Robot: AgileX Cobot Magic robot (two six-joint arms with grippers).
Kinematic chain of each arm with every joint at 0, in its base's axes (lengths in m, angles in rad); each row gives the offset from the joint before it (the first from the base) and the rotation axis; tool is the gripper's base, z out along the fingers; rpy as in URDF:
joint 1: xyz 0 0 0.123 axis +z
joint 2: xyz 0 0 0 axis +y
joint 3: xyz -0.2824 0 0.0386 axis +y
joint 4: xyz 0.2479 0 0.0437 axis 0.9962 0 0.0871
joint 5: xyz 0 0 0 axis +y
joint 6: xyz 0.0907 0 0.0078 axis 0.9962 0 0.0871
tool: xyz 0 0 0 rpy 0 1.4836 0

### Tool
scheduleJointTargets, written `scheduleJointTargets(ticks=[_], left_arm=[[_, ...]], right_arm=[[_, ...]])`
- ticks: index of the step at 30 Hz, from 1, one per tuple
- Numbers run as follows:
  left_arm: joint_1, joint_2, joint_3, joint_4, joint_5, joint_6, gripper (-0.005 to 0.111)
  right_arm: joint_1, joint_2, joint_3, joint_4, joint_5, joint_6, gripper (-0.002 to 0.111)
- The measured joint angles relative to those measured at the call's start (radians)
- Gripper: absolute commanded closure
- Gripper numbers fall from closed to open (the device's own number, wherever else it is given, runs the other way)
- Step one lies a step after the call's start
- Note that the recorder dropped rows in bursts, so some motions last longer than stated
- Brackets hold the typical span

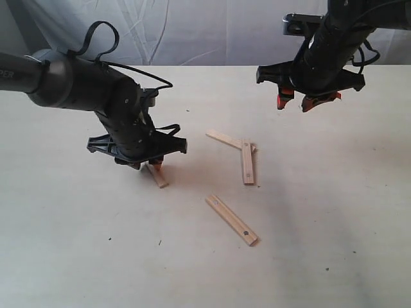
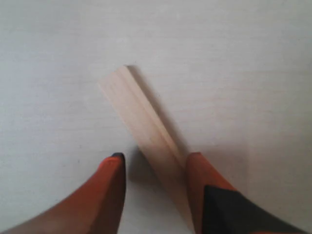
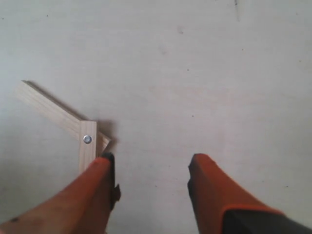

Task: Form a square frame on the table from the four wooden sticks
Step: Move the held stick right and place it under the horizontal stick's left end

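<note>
Four pale wooden sticks lie on the beige table (image 1: 334,212). One stick (image 1: 158,176) sits under my left gripper (image 1: 149,163), which is down at the table. In the left wrist view this stick (image 2: 139,117) runs between the orange fingers of the open left gripper (image 2: 156,158); it rests against one finger and a gap shows at the other. Two sticks meet in an L: a slanted one (image 1: 223,138) (image 3: 48,108) and an upright one (image 1: 248,163) (image 3: 87,146) overlapping it at the corner. The fourth stick (image 1: 231,219) lies alone nearer the front. My right gripper (image 1: 295,101) (image 3: 151,161) hangs open and empty above the table, right of the L.
A pale draped cloth (image 1: 212,32) hangs behind the table's far edge. The left arm's black body (image 1: 96,90) and cables lean over the left half of the table.
</note>
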Motion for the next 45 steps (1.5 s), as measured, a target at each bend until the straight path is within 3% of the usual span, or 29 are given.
scheduleJointTargets(ticks=[15, 17, 21, 31, 36, 45], left_arm=[[0.000, 0.027, -0.017, -0.007, -0.006, -0.092, 0.067], [0.000, 0.028, -0.019, -0.007, 0.000, -0.092, 0.071], [0.000, 0.028, -0.019, -0.004, 0.008, 0.059, 0.107], [0.002, -0.013, -0.038, -0.009, 0.004, 0.336, 0.107], [0.004, -0.034, -0.131, -0.254, -0.033, 0.654, 0.107], [0.000, 0.115, -0.238, -0.314, -0.064, 0.709, 0.107]], right_arm=[[0.000, 0.000, 0.000, 0.000, -0.006, -0.002, 0.061], [0.000, 0.000, 0.000, 0.000, -0.008, -0.004, 0.061], [0.000, 0.000, 0.000, 0.000, -0.015, -0.006, 0.061], [-0.004, 0.012, 0.000, 0.018, 0.024, -0.009, 0.061], [-0.016, 0.090, 0.000, 0.037, 0.028, -0.026, 0.061], [-0.019, 0.101, 0.002, 0.032, -0.041, -0.031, 0.061]])
